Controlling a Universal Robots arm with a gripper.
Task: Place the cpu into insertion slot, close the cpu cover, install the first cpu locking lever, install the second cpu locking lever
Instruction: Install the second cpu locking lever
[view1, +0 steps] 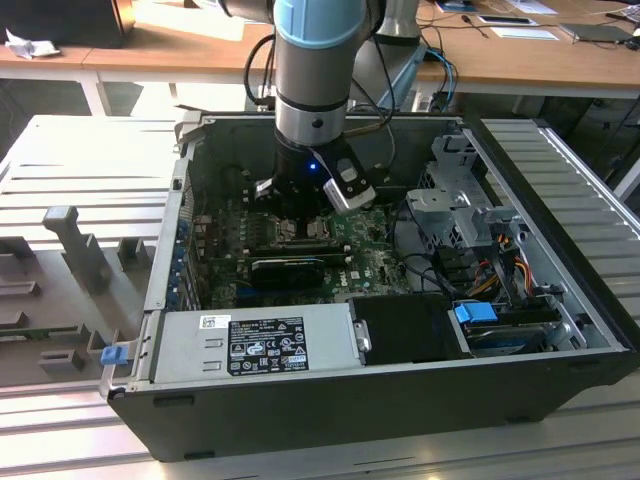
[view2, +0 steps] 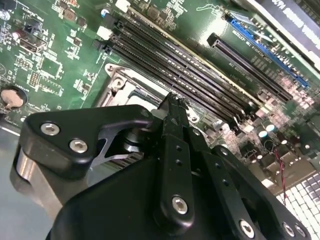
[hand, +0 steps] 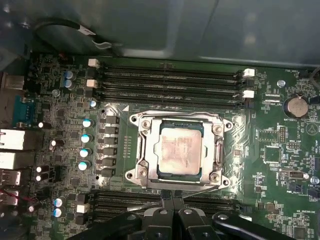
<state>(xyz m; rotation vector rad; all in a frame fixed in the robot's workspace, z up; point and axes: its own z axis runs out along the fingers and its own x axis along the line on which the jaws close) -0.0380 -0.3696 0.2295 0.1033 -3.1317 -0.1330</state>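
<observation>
Cpu (hand: 180, 150), a small flat square chip with a pale silver-tan face, sits in the square grey-rimmed insertion slot (hand: 142, 131), the thin grey metal cpu cover (hand: 216, 148) framing it. Long black memory slots (hand: 170, 80) flank the socket on the green motherboard (hand: 270, 150). The black gripper (hand: 172, 199), fingers pressed together and empty, touches the socket's near edge.
</observation>
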